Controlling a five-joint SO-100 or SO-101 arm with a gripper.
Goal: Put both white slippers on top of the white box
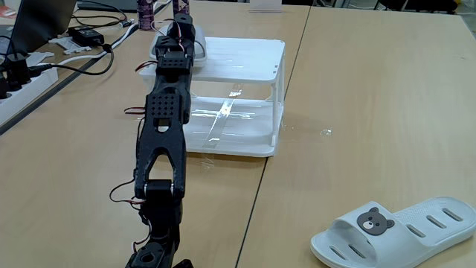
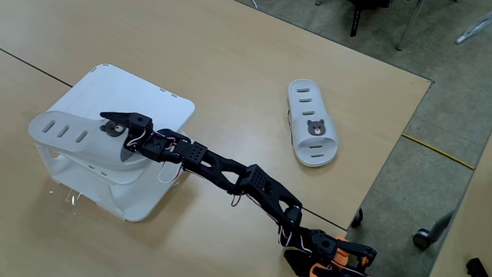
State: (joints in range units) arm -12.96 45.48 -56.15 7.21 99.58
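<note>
In a fixed view, one white slipper lies on the white box at 9 o'clock, overhanging its edge; the gripper rests at its bear badge (whether it grips cannot be told). The second white slipper lies on the table at 3 o'clock.

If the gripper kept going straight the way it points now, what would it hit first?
Most likely the white slipper lying on the white box: the gripper is right at its bear-badge strap, pointing along it. Whether the fingers already touch or hold it is hidden, so contact depth is uncertain.
</note>
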